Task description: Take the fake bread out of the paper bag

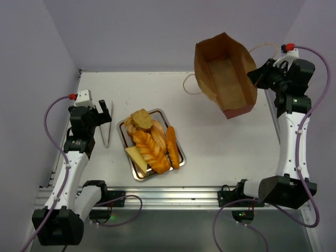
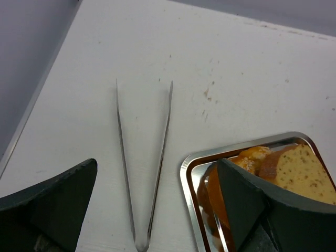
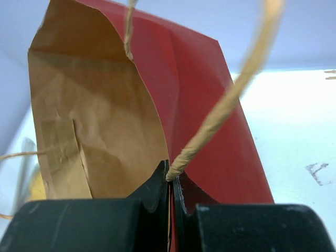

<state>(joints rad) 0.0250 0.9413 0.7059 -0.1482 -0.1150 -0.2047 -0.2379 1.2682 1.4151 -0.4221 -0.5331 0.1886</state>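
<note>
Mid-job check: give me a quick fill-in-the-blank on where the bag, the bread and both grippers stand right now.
The right gripper is ____ on the paper bag.
The fake bread lies piled on the silver ____.
The left gripper hangs ____ above the metal tongs.
Missing words: shut; tray; open.

The paper bag point(image 1: 226, 73) is dark red outside, plain brown inside; the fake bread point(image 1: 151, 148) is golden-orange.
</note>
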